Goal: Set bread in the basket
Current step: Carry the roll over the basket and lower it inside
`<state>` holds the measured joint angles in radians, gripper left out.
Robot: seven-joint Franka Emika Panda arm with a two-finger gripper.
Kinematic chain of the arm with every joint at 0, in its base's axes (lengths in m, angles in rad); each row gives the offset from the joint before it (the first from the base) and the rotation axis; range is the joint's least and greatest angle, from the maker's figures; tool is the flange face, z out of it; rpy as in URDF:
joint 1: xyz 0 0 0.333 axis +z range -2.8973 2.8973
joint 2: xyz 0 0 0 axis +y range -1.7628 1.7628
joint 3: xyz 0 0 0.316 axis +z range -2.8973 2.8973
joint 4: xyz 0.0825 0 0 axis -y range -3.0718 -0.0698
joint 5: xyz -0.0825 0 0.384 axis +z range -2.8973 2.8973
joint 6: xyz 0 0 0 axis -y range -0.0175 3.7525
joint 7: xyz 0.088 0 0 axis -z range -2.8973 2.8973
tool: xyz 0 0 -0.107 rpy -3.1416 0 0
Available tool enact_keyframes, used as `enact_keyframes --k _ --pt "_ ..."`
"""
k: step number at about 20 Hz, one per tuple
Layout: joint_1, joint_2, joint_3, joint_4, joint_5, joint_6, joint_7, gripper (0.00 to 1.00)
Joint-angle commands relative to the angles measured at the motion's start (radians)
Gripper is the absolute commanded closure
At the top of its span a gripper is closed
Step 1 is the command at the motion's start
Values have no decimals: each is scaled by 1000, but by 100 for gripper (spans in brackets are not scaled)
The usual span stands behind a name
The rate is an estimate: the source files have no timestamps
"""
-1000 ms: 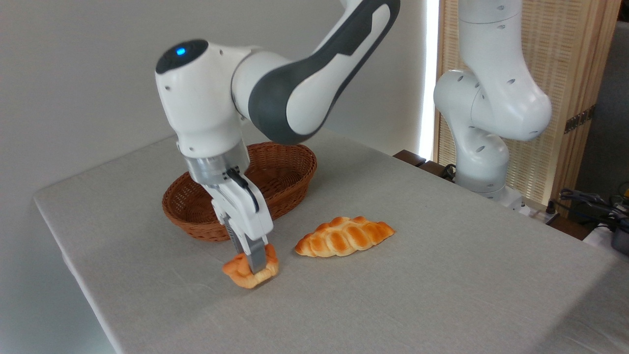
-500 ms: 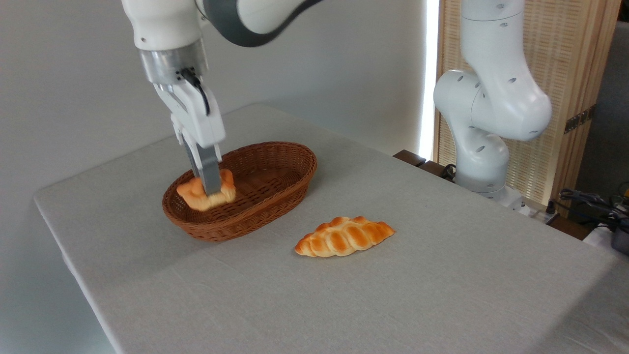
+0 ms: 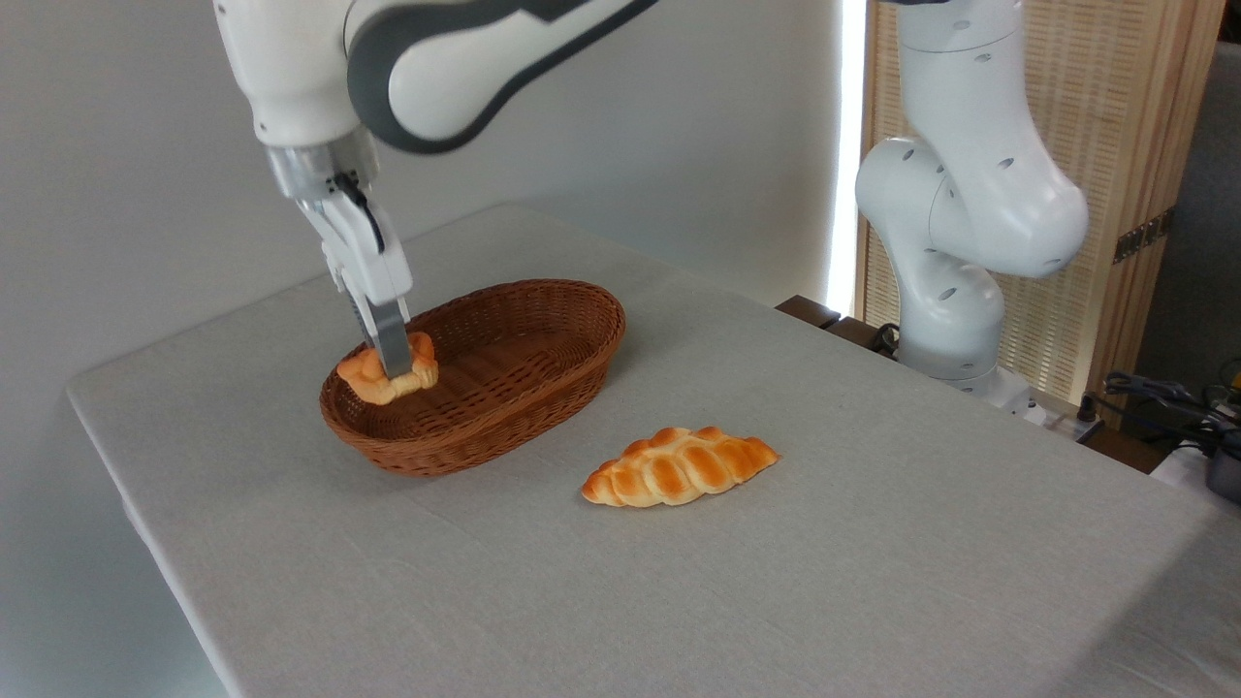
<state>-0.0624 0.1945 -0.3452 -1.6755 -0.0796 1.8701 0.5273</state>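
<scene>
Over the left end of the wicker basket (image 3: 543, 364), the gripper (image 3: 395, 366) points straight down with its jaws closed on the knotted bun (image 3: 376, 376). The small orange-golden bun sits between the fingers, level with the basket's rim and inside its outline; whether it touches the woven floor cannot be told from this angle. One grey finger (image 3: 392, 341) crosses the front of the bun and hides its middle. The oval brown basket stands on the grey tablecloth (image 3: 776, 582) towards the back left of the table. A longer braided loaf (image 3: 679, 466) with pointed ends lies flat on the cloth to the right of the basket and nearer the camera, apart from it. The arm's white base column (image 3: 960, 242) rises behind the table's right edge, in front of a slatted wooden screen (image 3: 1125, 126).
</scene>
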Motion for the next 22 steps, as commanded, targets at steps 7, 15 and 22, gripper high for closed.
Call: enact_keyframes --k 7,15,22 --pt "4 13 -20 -27 -3 29 -13 0" --pt "6 7 -18 -26 -3 14 -12 0" --pt "12 -21 -3 -9 -5 15 -12 0"
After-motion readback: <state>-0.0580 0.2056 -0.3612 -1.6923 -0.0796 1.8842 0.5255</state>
